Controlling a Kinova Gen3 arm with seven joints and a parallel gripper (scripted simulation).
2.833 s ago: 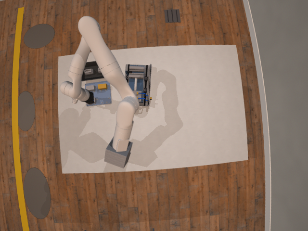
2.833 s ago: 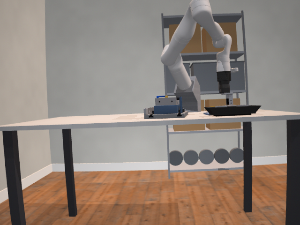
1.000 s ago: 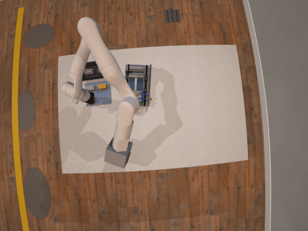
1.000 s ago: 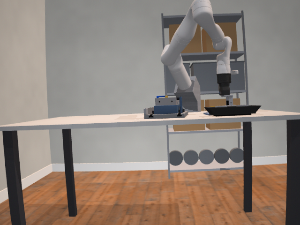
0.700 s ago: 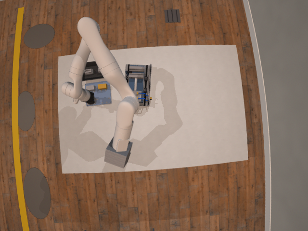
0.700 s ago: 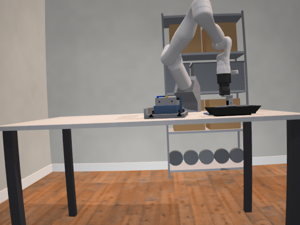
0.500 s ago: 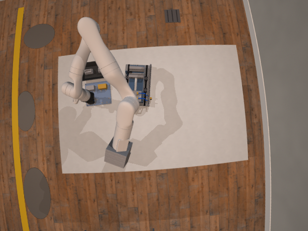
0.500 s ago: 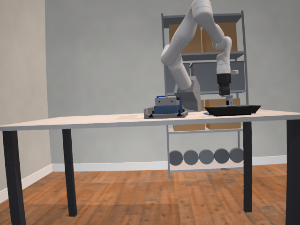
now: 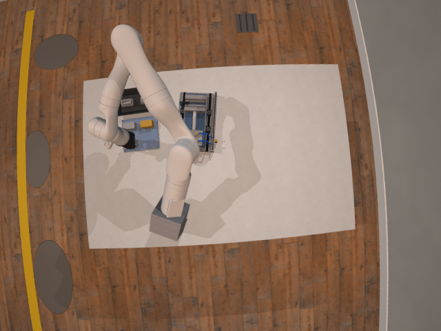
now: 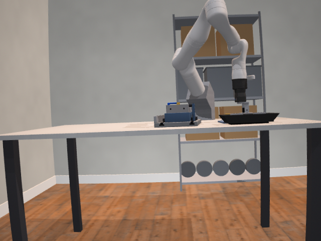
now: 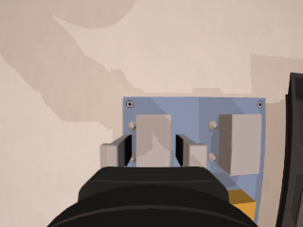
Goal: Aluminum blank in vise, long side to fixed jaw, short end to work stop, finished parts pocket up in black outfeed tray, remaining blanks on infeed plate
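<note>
- The tool (image 11: 153,146) is pointing straight down over the blue infeed plate (image 11: 189,110), at the plate's edge farthest from the outfeed tray (image 10: 249,118).
- Its fingers are standing wide, one on each side of a gray aluminum blank (image 11: 154,131). The tool is released, not clamped: a thin gap seems to be showing on both sides of the blank, though the wrist view is too coarse to be sure.
- That blank is lying flat on the plate, beside the pins.
- A second gray blank (image 11: 240,144) is lying flat on the same plate, closer to the tray and apart from the first.
- A yellow brass blank (image 9: 146,123) is also sitting flat on the plate, next to the second gray one.
- In the top view the black wrist is covering the straddled blank.
- The tray is sitting on the worktop (image 9: 284,142) just beside the plate, with a gray block (image 9: 127,102) lying in it; it looks like a pocketed part.
- The vise (image 9: 198,121) is standing on the other side of the plate, apart from the tool, with the arm's forearm crossing above it.
</note>
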